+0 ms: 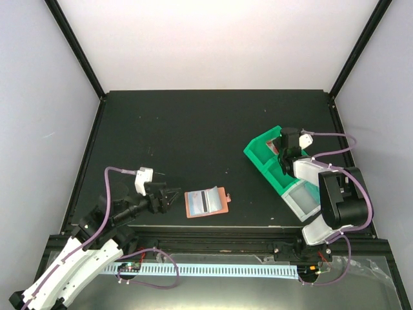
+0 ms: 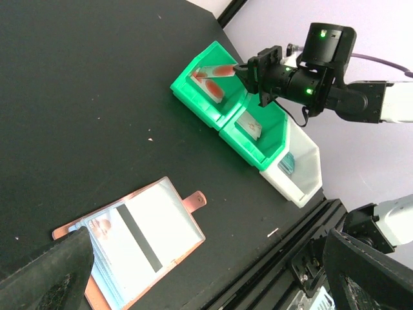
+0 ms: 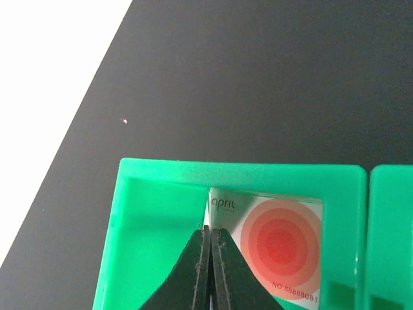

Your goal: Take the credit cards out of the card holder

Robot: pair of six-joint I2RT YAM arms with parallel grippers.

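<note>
The left gripper (image 1: 169,197), jaws wide apart, is hanging just beside the open wallet (image 1: 223,199), a striped card (image 1: 202,201) lying on it. The right gripper (image 3: 210,234), fingers together, is holding a card on edge by a red-ringed card (image 3: 281,242) in the green bin (image 3: 161,172).

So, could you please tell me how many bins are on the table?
3, in a row on the right: a green bin farthest back, a second green bin beside it, and a white bin nearest the front edge.
</note>
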